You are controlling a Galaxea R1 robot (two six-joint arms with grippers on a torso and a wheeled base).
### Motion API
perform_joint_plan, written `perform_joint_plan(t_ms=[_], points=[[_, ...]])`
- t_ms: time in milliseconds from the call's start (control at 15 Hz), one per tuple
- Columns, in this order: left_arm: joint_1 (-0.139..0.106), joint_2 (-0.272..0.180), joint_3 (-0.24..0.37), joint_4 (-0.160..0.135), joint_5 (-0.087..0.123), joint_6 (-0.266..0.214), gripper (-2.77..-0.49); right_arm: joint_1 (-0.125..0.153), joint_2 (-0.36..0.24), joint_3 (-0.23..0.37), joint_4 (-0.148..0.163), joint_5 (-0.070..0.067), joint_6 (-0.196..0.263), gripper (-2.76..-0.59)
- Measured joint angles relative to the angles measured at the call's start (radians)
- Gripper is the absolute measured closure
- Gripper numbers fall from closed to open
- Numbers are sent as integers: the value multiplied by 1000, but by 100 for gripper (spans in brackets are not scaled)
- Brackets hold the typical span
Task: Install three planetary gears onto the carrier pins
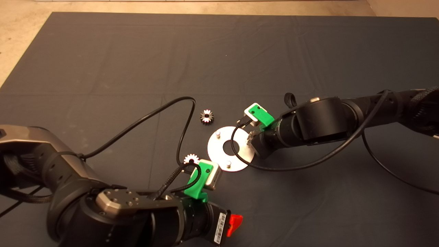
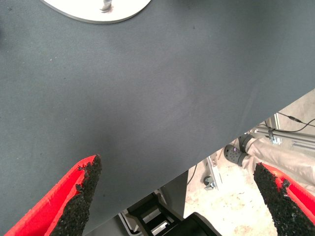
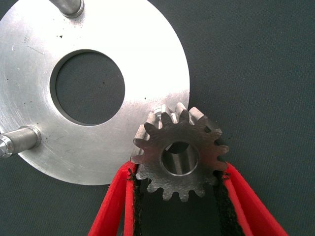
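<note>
Head view: dark mat (image 1: 103, 61) covers nearly the whole table; bare floor shows only along the far edge and far-left corner. The far half of the mat is open. Disc (image 1: 219, 156) lies flat at centre, two carrier pins visible on it: one (image 1: 217, 135) on the far-left part, one (image 1: 228, 164) near the near rim. The third pin spot is under the right arm. Right gripper (image 1: 252, 139) comes in from the right and sits over the disc's right rim; its fingers are hidden here. One loose gear (image 1: 206, 116) lies on the mat just beyond the disc's far-left edge, apart from it. A second gear (image 1: 191, 159) lies just left of the disc, right beside the left arm's green mount and black cable (image 1: 151, 116). Left gripper (image 1: 235, 223) is low at the near edge, only one red finger showing.

Left wrist view: left gripper (image 2: 179, 196) jaws spread wide, nothing between the pads. Bare mat below, mat edge and floor hardware beyond it. The disc rim (image 2: 74, 10) with one pin (image 2: 105, 5) is just in view.

Right wrist view: right gripper (image 3: 179, 196) jaws pinch a third gear (image 3: 179, 150) by its teeth, one pad each side. The gear hangs at the disc (image 3: 147, 59) rim, a pin (image 3: 179, 164) visible just past its teeth. Whether it is seated, I cannot tell. Two other pins (image 3: 69, 7) (image 3: 19, 140) stand bare. Open mat on the far side of the gear.
</note>
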Motion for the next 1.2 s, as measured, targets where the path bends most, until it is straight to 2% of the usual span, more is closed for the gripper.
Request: perform_joint_plan(t_ms=[1200], points=[[0,6,0,10,0,-11,-222,4,27,-27,-3,-2,-6,-81]])
